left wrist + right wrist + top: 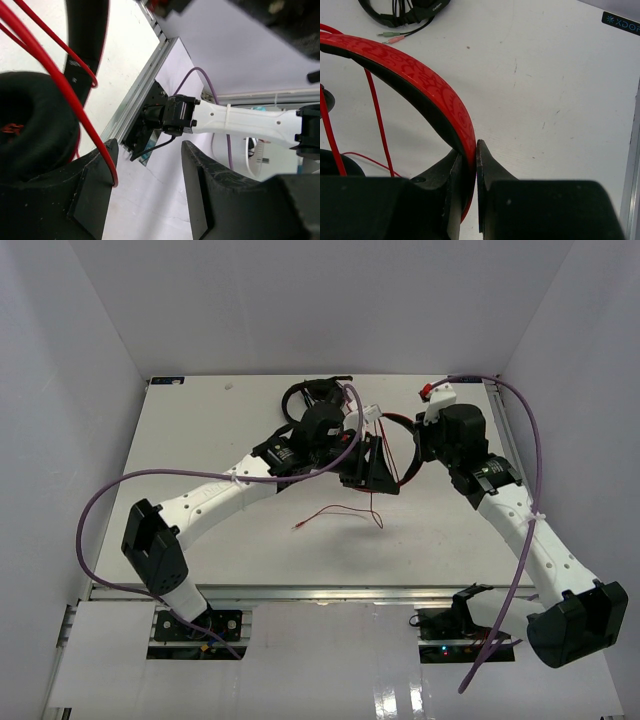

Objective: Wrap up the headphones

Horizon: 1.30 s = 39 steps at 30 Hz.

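The red headphones [398, 421] are held up off the white table between my two arms. My right gripper [471, 152] is shut on their red patterned headband [427, 82], which arches away to the left. My left gripper [147, 150] is open, with nothing between its fingers. The thin red cable [75, 105] runs down across the black ear pad [30, 125] and ends against the inner edge of the left finger [95, 190]. In the top view the cable's loose end [345, 510] trails over the table below the left gripper [368, 468].
All-black headphones [312, 392] with a dark cable lie at the back of the table, also seen in the right wrist view [405, 10]. Purple cable loops hang from both arms. The table's metal rail [135, 100] runs along its near edge.
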{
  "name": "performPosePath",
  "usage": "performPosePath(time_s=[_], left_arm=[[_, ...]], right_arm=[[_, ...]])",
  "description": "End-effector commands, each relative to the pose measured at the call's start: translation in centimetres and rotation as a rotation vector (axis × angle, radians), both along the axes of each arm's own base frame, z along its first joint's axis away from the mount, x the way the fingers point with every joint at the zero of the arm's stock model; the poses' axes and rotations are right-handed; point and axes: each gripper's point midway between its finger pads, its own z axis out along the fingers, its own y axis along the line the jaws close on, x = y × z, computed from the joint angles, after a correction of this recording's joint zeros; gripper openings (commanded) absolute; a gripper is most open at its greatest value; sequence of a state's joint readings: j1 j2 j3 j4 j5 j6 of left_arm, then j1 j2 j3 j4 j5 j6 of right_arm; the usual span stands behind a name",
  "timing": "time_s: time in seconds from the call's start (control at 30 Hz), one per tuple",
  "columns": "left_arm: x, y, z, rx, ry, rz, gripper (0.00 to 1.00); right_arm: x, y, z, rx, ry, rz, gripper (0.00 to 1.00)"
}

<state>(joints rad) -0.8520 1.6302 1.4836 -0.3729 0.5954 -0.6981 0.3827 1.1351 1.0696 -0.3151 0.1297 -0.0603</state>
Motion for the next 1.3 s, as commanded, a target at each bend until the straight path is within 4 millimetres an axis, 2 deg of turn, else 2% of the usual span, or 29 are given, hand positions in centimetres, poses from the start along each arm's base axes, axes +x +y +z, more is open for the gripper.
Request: performPosePath(time_s=[0.0,0.17,0.33,0.4,0.43,0.5,0.57,0.83,1.27], left_arm=[[-2.5,0.0,2.0,-0.021,-0.122,-0.008,0.64],[-3.5,-0.1,1.4,-0.008,-0.213,0.021,0.64],[-4.4,0.4,-0.8,-0.032,-0.390,0.054,0.64],[-5.4,0.5,-0.9,-0.053,-0.447,0.044,0.63],[-5.4,0.7,-1.9,-0.043,-0.483,0.046,0.63],[-5.8,0.8,-2.7,-0.050,-0.533,0.044,0.63],[-5.9,1.1,-4.3,-0.036,-0.558,0.043,0.63],[-5.3,1.6,-7.7,-0.044,-0.681,0.057,0.64],[-4.6,4.9,-13.1,-0.024,-0.944,0.059,0.69]], right_arm=[[1.4,0.8,5.1,0.157,-0.076,-0.024,0.08],[1.4,0.8,5.6,0.207,-0.058,-0.029,0.08],[1.3,0.7,6.2,0.245,-0.048,-0.027,0.08],[1.1,0.8,6.5,0.264,-0.036,-0.015,0.08],[1.0,0.8,6.6,0.272,-0.031,-0.011,0.08],[1.0,0.8,6.9,0.286,-0.024,-0.011,0.08],[0.8,0.9,7.3,0.303,-0.020,0.000,0.08],[0.4,1.3,8.3,0.359,0.009,0.029,0.08],[-0.5,1.6,9.2,0.390,0.018,0.068,0.08]])
